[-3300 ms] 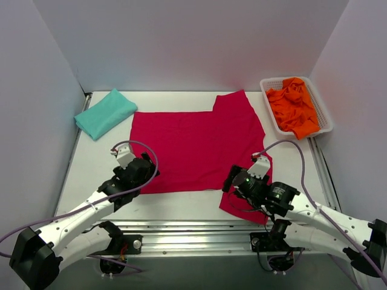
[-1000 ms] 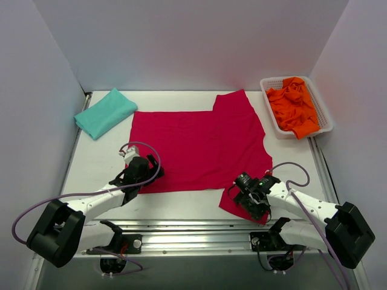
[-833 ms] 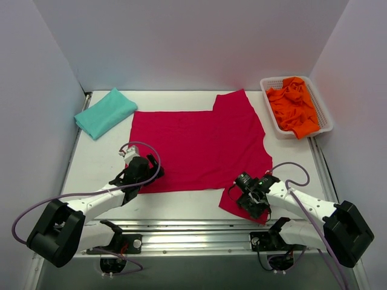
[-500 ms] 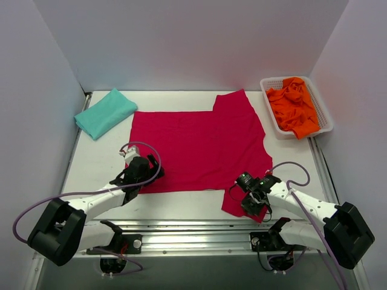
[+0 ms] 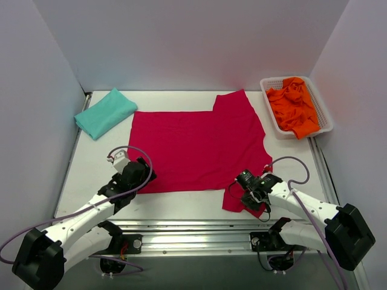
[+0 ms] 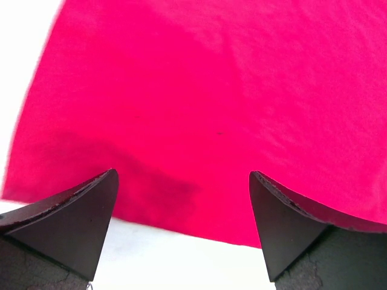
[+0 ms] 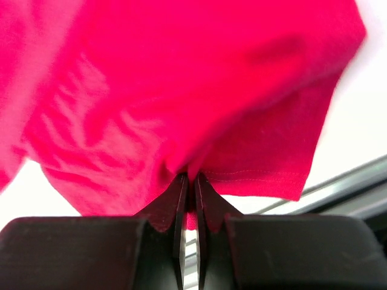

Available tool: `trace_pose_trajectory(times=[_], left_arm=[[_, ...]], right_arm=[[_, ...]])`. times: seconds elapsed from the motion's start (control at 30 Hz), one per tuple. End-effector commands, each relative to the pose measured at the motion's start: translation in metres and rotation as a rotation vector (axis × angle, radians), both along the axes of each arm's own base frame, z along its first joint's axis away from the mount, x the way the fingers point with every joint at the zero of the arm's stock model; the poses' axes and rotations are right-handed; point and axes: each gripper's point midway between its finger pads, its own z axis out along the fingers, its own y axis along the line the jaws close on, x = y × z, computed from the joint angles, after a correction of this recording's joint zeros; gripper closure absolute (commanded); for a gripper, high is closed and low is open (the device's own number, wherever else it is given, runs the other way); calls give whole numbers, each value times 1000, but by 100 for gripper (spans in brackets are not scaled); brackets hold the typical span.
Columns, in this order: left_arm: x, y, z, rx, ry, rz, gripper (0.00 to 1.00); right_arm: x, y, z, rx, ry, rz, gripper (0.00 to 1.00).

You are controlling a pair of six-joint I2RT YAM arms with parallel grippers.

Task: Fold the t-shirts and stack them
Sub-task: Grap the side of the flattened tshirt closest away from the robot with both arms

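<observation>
1. The crimson t-shirt (image 5: 199, 145) lies spread across the middle of the white table (image 5: 91, 163). One sleeve points to the far side and the other sits at the near right.
2. Down at that near-right sleeve is the right gripper (image 7: 188, 179). Its jaws are pressed tight together with a pinch of red cloth caught between them, and the fabric bunches up around the pinch.
3. The left gripper (image 6: 181, 175) is over the near-left corner of the crimson t-shirt, fingers spread wide with nothing between them. The hem and a strip of table show just beneath, but I cannot tell whether the tips touch the cloth.
4. At the far left, the teal t-shirt (image 5: 105, 112) lies folded, apart from the red one.
5. At the far right, orange t-shirts (image 5: 293, 106) are heaped in a white basket (image 5: 325, 115).
</observation>
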Motion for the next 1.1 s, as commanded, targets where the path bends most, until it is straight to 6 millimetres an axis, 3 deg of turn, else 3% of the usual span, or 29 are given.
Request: trace_pose_trajectory(times=[0.0,0.2,0.33,0.37,0.67,0.77,1.07], left_arm=[[-13,28,-1,60,51,131,2],[-28,37,-19,73,140,193,2],[-34,44,-17,85,180,249,0],[-34,43,-15,76,181,257,7],[-45,53,-30,95,229,331,14],[-47,53,-30,123,245,332,22],[-41,54,-36,186,247,354,32]], right_arm=[[23,-4,12,-38,-95,27,100],[45,-3,19,7,-186,49,100],[50,-5,21,17,-229,63,100],[49,-7,18,13,-228,66,100],[52,-9,12,21,-250,118,100],[53,-11,13,20,-253,123,100],[58,-9,15,26,-264,129,100]])
